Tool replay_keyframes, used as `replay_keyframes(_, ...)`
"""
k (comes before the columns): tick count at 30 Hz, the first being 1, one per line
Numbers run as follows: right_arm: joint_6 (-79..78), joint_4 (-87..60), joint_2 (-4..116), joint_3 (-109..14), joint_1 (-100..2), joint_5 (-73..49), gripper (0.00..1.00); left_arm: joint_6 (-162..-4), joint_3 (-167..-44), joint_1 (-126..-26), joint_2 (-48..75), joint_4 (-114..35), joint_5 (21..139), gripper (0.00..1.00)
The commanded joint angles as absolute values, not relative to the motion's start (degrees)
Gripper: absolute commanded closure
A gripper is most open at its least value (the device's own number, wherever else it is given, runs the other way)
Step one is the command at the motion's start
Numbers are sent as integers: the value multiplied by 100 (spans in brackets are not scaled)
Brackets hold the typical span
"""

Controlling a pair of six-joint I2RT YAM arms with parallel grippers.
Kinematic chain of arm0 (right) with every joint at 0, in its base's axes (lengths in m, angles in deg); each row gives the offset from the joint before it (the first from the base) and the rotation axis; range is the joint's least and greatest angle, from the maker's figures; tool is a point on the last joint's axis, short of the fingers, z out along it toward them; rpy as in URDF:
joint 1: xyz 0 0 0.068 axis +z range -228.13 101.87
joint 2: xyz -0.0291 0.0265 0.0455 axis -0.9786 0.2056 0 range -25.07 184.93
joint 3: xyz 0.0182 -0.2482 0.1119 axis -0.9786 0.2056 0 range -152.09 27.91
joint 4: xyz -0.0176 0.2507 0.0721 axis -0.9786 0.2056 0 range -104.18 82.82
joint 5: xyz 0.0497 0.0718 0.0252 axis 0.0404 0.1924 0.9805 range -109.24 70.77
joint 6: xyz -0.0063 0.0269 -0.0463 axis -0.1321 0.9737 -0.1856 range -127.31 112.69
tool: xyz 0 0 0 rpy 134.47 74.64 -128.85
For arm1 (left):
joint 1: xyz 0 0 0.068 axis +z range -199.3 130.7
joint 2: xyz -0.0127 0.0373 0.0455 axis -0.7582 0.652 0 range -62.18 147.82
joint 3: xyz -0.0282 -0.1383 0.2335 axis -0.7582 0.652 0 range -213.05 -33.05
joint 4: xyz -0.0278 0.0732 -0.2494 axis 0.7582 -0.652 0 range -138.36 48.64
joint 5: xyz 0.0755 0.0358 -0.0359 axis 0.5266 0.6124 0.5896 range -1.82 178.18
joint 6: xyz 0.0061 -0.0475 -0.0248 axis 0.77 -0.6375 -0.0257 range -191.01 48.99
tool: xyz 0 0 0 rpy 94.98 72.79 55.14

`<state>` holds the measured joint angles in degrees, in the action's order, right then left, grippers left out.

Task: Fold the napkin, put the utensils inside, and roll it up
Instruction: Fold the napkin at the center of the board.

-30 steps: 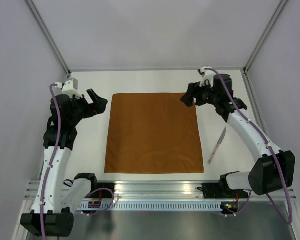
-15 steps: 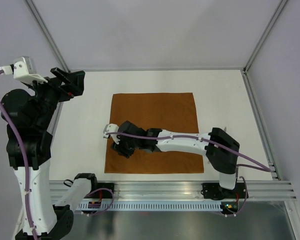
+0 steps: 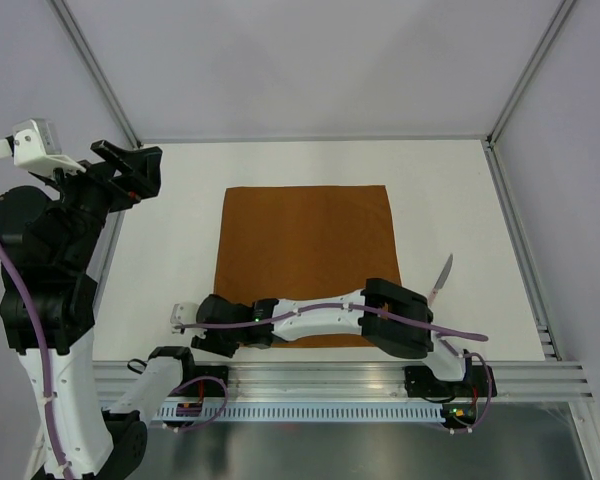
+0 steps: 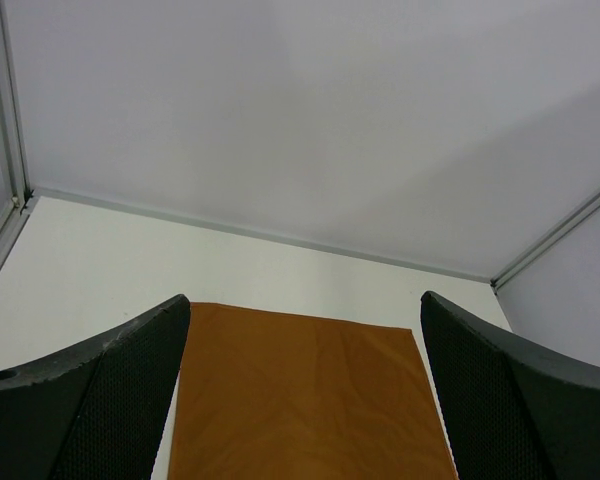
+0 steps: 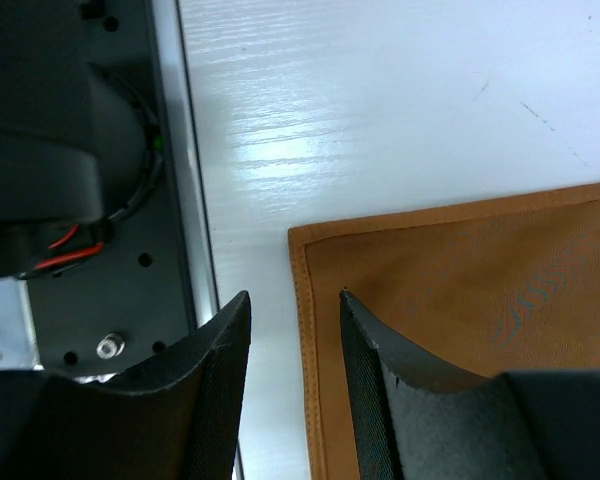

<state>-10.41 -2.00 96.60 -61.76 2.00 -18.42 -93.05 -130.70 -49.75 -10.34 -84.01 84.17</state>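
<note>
Tabletop (image 3: 180, 250) is white, walls (image 3: 310, 60) grey, napkin (image 3: 305, 250) flat.

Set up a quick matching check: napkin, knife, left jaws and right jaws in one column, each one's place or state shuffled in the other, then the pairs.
1. napkin
2. knife
3. left jaws
4. right jaws

A. low, at the napkin's near left corner
B. raised at the left, wide open, holding nothing
C. spread flat, unfolded
D. lying just right of the napkin

Pairs: 1-C, 2-D, 3-B, 4-A
</note>
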Motion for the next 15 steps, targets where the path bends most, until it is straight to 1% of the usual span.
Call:
replay_keyframes(1, -1083, -328, 9929, -6516, 193, -2230, 53, -9430, -13185, -4948, -1050, -8601, 8475, 0)
replay_keyframes(9, -1232, -442, 10219, -6578, 193, -2477, 53, -9360, -13035, -4948, -1225, -8627, 8510, 0)
replay_keyframes(15, -1276, -407, 10360, -6543, 150, -2407, 54, -9325, -12903, -4948, -1322, -8645, 8554, 0)
